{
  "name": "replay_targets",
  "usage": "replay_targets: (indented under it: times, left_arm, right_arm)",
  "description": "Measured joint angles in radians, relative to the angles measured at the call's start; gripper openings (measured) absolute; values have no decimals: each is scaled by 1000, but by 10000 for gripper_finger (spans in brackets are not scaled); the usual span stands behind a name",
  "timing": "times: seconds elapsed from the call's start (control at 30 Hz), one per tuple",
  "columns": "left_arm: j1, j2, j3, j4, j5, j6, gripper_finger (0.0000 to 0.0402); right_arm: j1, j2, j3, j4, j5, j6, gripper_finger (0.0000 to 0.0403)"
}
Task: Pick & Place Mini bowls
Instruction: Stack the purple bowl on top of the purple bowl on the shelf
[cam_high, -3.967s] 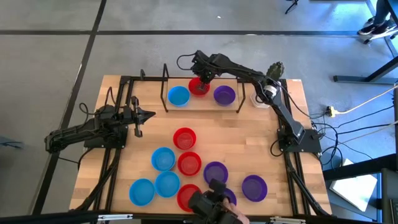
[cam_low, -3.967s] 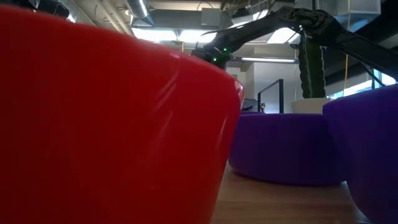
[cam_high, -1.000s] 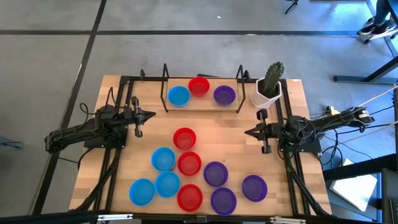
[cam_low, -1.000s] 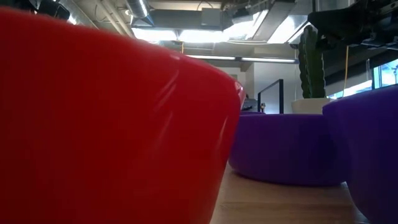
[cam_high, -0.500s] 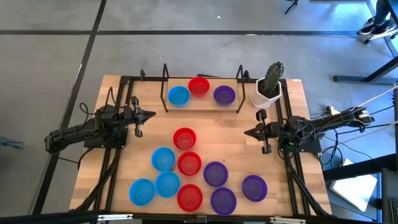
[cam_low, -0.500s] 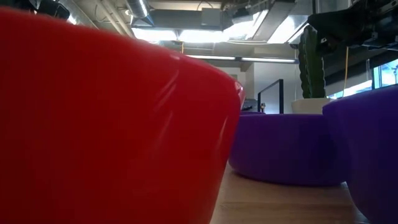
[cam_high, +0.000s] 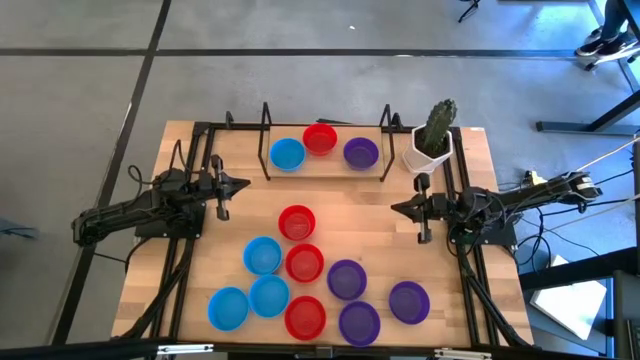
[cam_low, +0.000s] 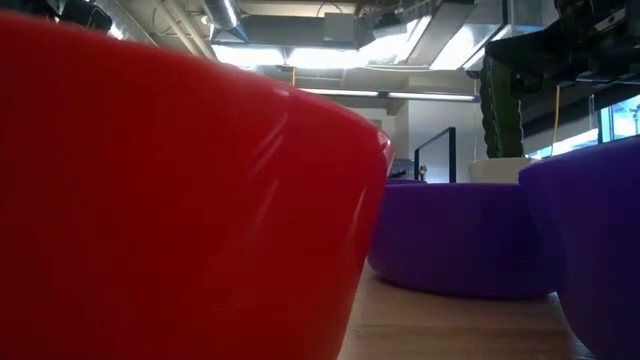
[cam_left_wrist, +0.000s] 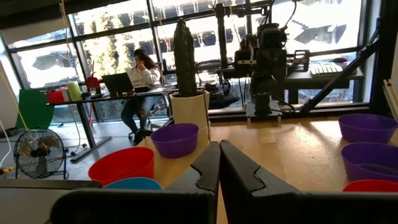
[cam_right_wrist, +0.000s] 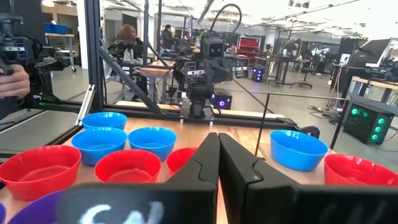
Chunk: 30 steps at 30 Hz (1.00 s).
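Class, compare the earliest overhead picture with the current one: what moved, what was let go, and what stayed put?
The right gripper let go of the red bowl in the rack and drew back to the table's right side, shut and empty. The left gripper and the other bowls stayed put.

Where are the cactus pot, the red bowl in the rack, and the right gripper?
cactus pot (cam_high: 423, 158): high view, white rim.
red bowl in the rack (cam_high: 320, 139): high view, inside centre.
right gripper (cam_high: 396, 210): high view, shut fingertips.

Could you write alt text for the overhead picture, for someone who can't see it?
Twelve small bowls sit on a wooden table: three in a rack, nine loose in front. The left pincer and right pincer rest shut at the sides.
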<state>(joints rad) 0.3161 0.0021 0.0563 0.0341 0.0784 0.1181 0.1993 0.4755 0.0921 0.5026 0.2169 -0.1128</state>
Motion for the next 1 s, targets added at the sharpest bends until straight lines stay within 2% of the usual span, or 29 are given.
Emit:
replay_targets:
  times: [1.0]
  left_arm:
    - [0,0,0,15,0,0,10]
  right_arm:
    - [0,0,0,-34,0,-4,5]
